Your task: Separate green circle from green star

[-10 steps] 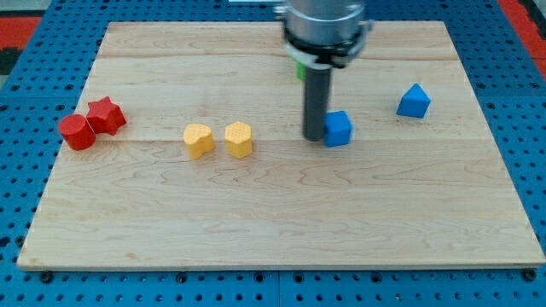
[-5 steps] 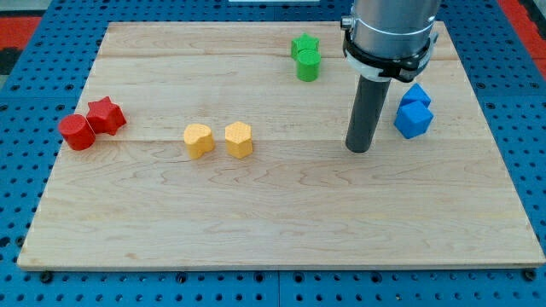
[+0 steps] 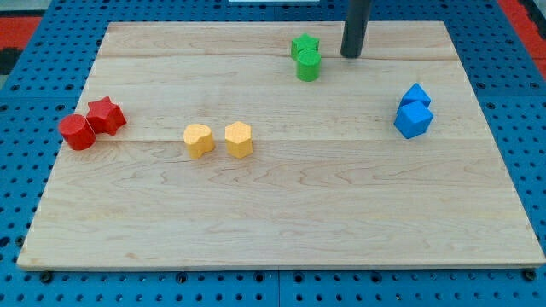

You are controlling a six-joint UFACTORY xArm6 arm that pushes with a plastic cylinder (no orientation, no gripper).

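The green circle [image 3: 308,66] and the green star [image 3: 303,45] sit touching near the view's top centre, the star just above the circle. My tip [image 3: 351,55] is to the right of the pair, a short gap away, level with the space between the star and the circle. It touches no block.
Two blue blocks [image 3: 414,112] sit together at the view's right. Two yellow blocks [image 3: 218,139] lie side by side left of centre. A red circle [image 3: 77,133] and a red star [image 3: 107,114] touch at the far left. The wooden board [image 3: 273,222] lies on a blue pegboard.
My tip has moved from the middle of the board, left of the blue blocks, up to the top beside the green pair. One blue block was pushed right against the other blue block.
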